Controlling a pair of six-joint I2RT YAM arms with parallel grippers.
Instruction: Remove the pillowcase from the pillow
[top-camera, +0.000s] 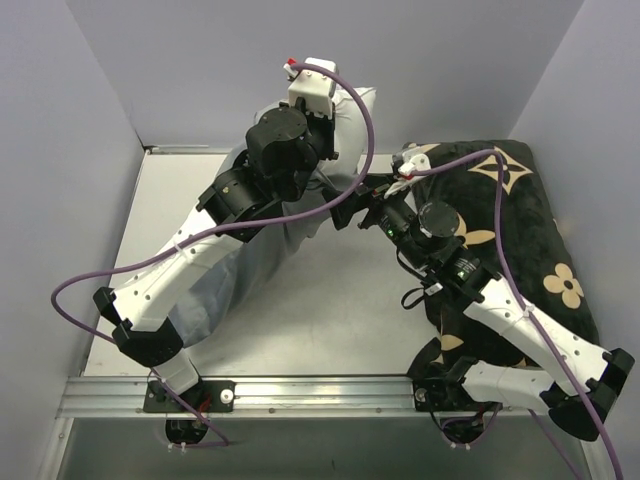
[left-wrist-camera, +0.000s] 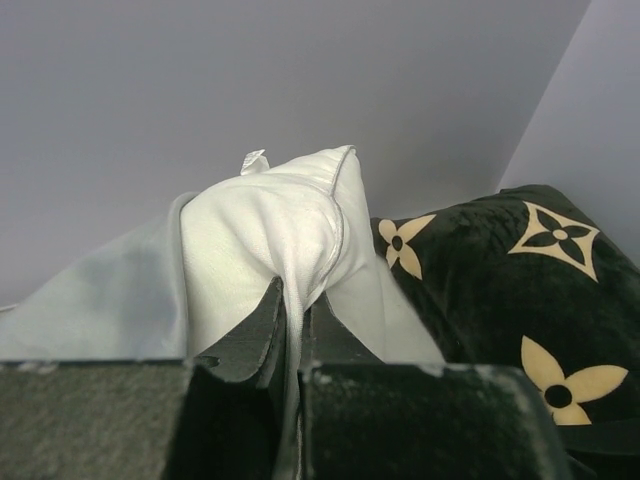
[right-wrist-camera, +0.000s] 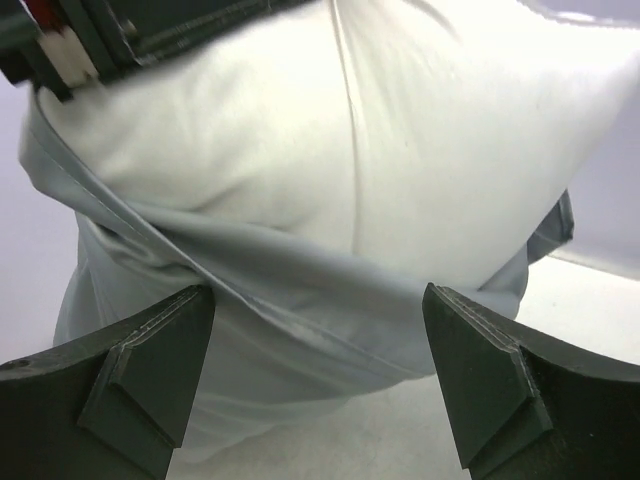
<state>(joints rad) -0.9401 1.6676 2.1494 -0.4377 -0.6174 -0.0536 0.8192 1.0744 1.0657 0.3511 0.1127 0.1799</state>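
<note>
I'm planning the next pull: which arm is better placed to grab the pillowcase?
Right: the right pincer stands open facing the pillowcase; the left pincer is shut on the pillow.

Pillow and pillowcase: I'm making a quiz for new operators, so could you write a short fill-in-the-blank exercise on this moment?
1. The left claw pinches the ____ fabric of the pillow.
2. The right claw faces the pillowcase with its jaws ____.
3. The black cushion on the robot's right bears beige ____ motifs.

Missing words: white; open; flower.
</note>
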